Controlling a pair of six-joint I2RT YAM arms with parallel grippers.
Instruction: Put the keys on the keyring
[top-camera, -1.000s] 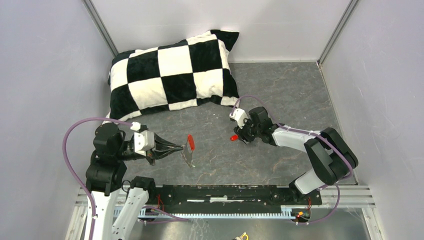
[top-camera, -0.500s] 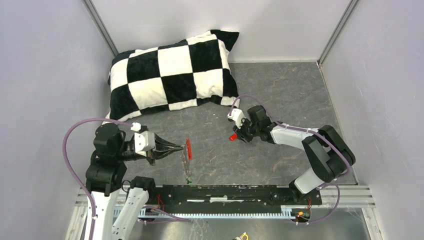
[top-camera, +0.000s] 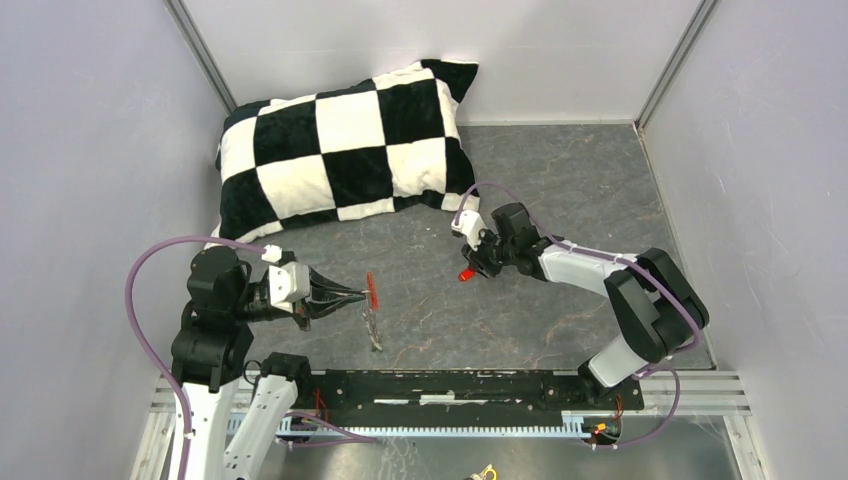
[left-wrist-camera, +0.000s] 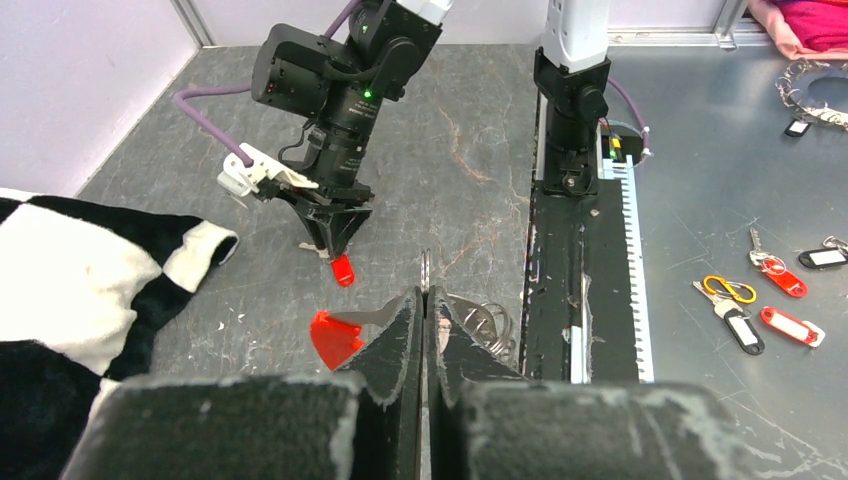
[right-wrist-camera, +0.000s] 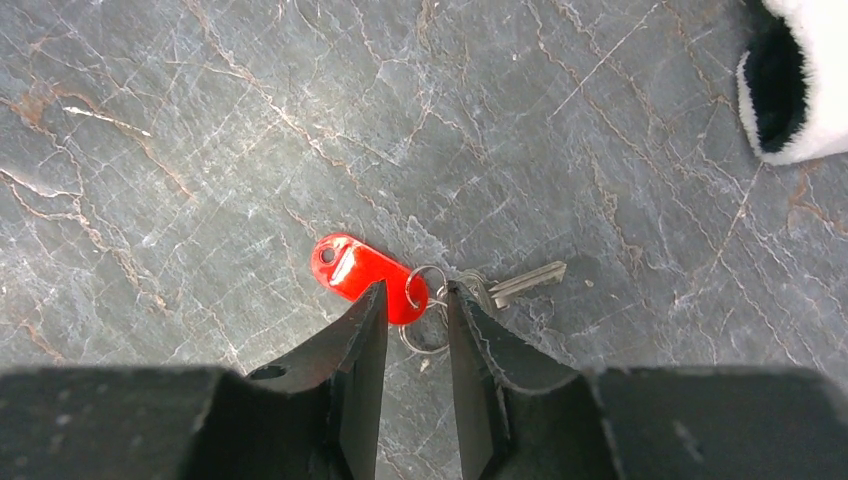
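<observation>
Right wrist view: the red-tagged key (right-wrist-camera: 355, 268) lies flat on the grey table (right-wrist-camera: 150, 120) at frame centre. Its small split ring and bare metal blade trail to the right. The right gripper (right-wrist-camera: 417, 292) points down with its jaws partly apart, one finger on either side of the ring. Whether either pad touches the ring cannot be made out. A pillow (right-wrist-camera: 795, 80) corner fills the upper right.

Left wrist view: the keyring (left-wrist-camera: 335, 338), a bright red fob joined to silvery loops, is clamped in the closed left gripper (left-wrist-camera: 425, 298) at lower centre. The fob juts out to the left of the fingers and the loops to the right. Only this view shows the loose key tags (left-wrist-camera: 782, 281) at the right edge, beyond the black rail (left-wrist-camera: 560, 300).

Top external view: only here is the thin chain seen hanging below the fob. The keyring sits lower centre-left and the key at centre, well apart.

Obscured: the fingers cover the point of grip on the keyring. From above the key is a mere red speck with no blade resolved, and the chain's lower end is too fine to tell whether it meets the table.
</observation>
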